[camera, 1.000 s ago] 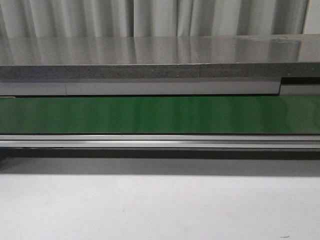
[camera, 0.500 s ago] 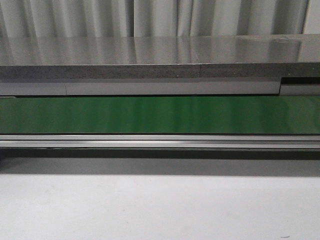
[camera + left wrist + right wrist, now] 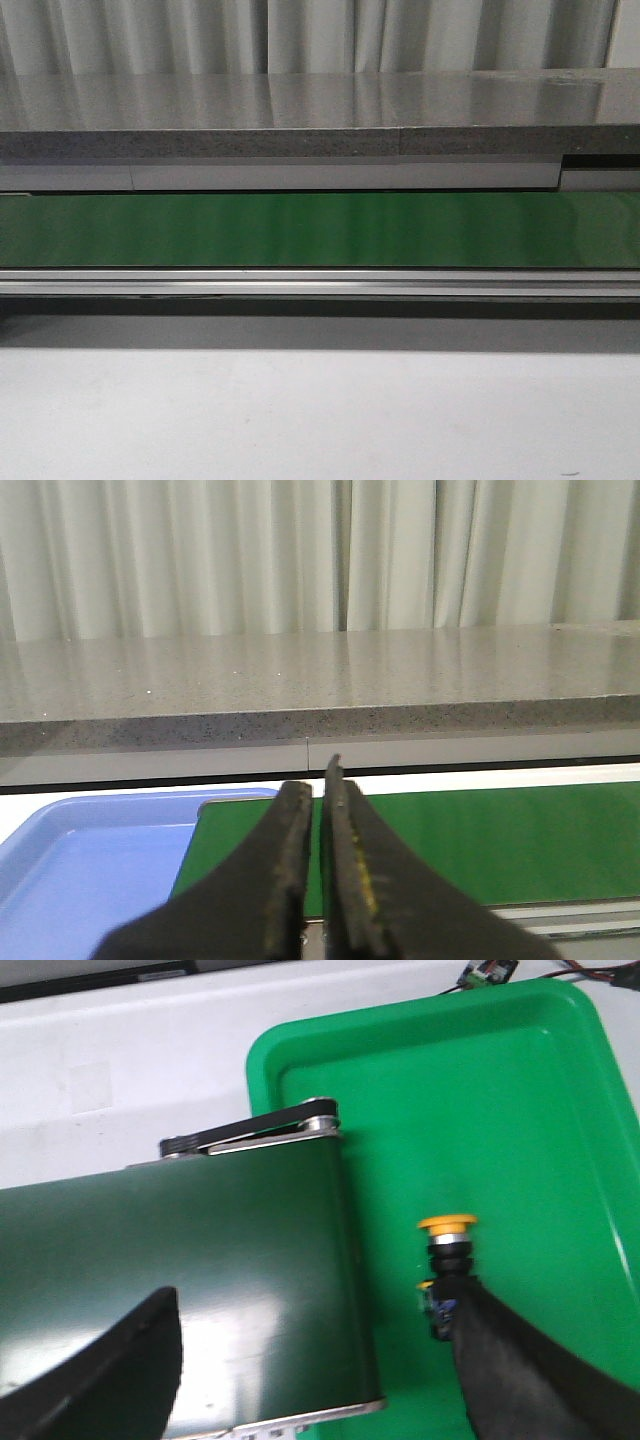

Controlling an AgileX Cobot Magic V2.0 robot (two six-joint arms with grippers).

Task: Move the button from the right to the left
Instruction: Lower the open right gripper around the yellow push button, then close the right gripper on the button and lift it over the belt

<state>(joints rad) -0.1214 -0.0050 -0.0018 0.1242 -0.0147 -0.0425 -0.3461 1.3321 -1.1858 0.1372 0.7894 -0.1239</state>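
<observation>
The button [image 3: 447, 1260], with an orange-yellow cap on a black body, lies in a green tray [image 3: 520, 1110] beside the end of the green belt [image 3: 200, 1260]. My right gripper [image 3: 315, 1345] is open wide above the belt's end; one finger [image 3: 530, 1370] covers part of the button's body. My left gripper [image 3: 318, 810] is shut and empty, over the other end of the belt [image 3: 500, 845], next to a blue tray [image 3: 80, 870]. The front view shows only the belt [image 3: 320, 230], with no gripper and no button.
A grey stone-look shelf [image 3: 300, 140] runs behind the belt and an aluminium rail [image 3: 320, 283] in front of it. White tabletop [image 3: 320, 410] lies nearest. A small circuit board with wires [image 3: 490, 972] sits beyond the green tray.
</observation>
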